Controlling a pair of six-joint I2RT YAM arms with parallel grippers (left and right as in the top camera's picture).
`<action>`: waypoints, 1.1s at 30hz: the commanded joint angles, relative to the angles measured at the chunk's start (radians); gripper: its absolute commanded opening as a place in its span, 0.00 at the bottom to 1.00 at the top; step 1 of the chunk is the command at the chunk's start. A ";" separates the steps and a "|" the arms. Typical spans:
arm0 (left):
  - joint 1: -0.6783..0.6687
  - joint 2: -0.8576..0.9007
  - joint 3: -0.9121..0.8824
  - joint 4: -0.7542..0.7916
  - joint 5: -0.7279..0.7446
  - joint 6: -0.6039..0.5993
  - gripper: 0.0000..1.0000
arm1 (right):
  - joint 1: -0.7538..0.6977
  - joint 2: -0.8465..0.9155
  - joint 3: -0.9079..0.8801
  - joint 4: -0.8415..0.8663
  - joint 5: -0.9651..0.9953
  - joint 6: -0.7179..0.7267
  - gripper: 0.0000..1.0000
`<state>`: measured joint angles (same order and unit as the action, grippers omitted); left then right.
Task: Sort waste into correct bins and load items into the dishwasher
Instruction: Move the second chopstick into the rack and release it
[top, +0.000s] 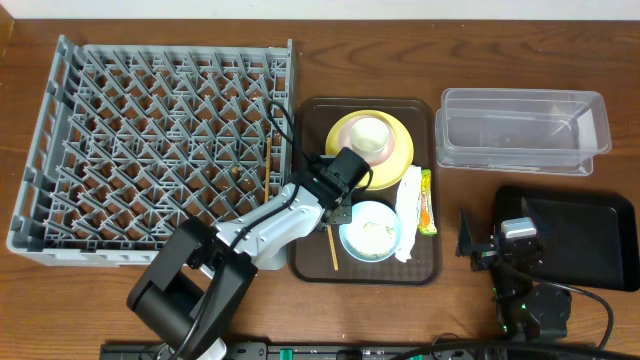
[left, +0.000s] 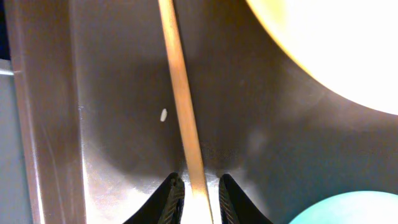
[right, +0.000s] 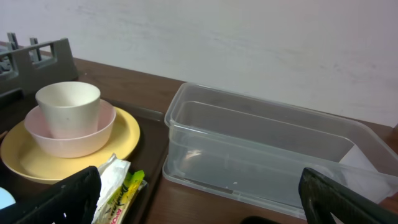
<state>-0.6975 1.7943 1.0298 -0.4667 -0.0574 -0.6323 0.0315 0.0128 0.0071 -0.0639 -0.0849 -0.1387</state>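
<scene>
Chopstick (left: 182, 106) lies flat on brown tray (left: 112, 124), pointing straight away between fingers of left tool (left: 199, 194); grip unclear.

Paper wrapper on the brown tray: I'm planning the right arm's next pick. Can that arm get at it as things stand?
Probably yes. The paper wrapper lies along the brown tray's right edge beside the packet, uncovered, and the open right gripper faces it with only the packet and bare table between.

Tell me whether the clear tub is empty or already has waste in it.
Empty: the clear tub shows only its bare see-through bottom, and the wrapper and packet lie on the brown tray.
</scene>
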 joint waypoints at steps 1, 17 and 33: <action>0.000 0.016 -0.014 -0.002 -0.034 -0.018 0.24 | -0.002 -0.004 -0.002 -0.004 0.006 0.014 0.99; 0.008 -0.045 -0.030 0.039 -0.034 -0.005 0.08 | -0.002 -0.004 -0.002 -0.004 0.006 0.014 0.99; 0.256 -0.462 0.011 -0.112 -0.093 0.330 0.08 | -0.002 -0.004 -0.002 -0.004 0.006 0.014 0.99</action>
<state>-0.4828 1.2964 1.0344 -0.5671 -0.1379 -0.3573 0.0315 0.0128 0.0071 -0.0639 -0.0845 -0.1387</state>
